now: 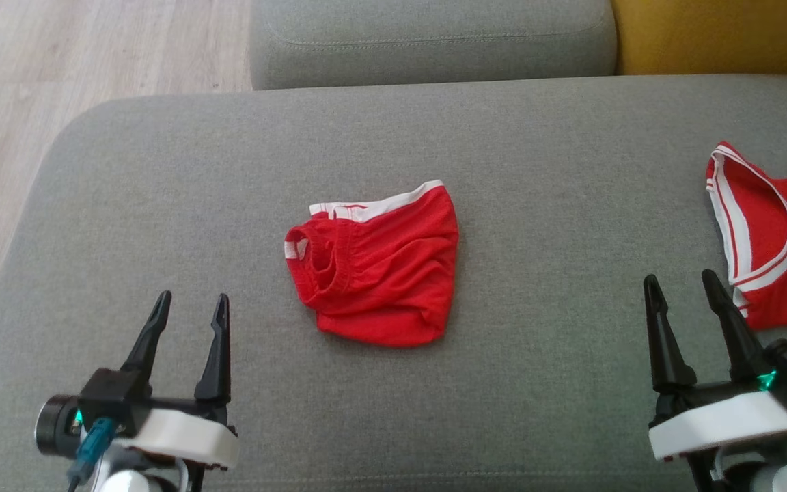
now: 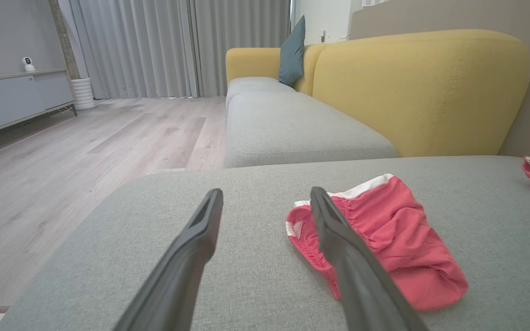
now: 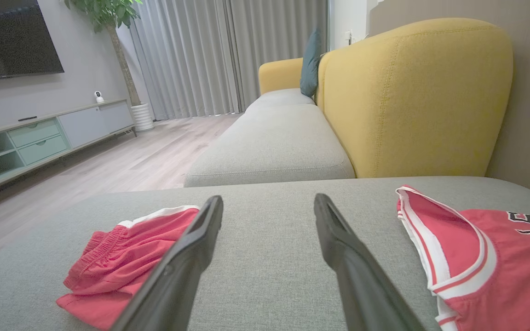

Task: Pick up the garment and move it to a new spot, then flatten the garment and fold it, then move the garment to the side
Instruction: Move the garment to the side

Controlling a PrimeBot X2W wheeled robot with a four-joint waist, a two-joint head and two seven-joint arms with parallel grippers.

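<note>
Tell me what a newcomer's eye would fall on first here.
The crumpled red shorts, with a red waistband and white trim, lie alone in the middle of the grey sofa cushion. A red jersey with white trim lies at the cushion's right edge. The left gripper and right gripper stand open and empty at the near side, the right one close beside the jersey.

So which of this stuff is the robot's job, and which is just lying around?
For the job, probably: crumpled red shorts; grey cushion under them.
Just lying about: red jersey at the side; teal pillow; yellow backrest.
</note>
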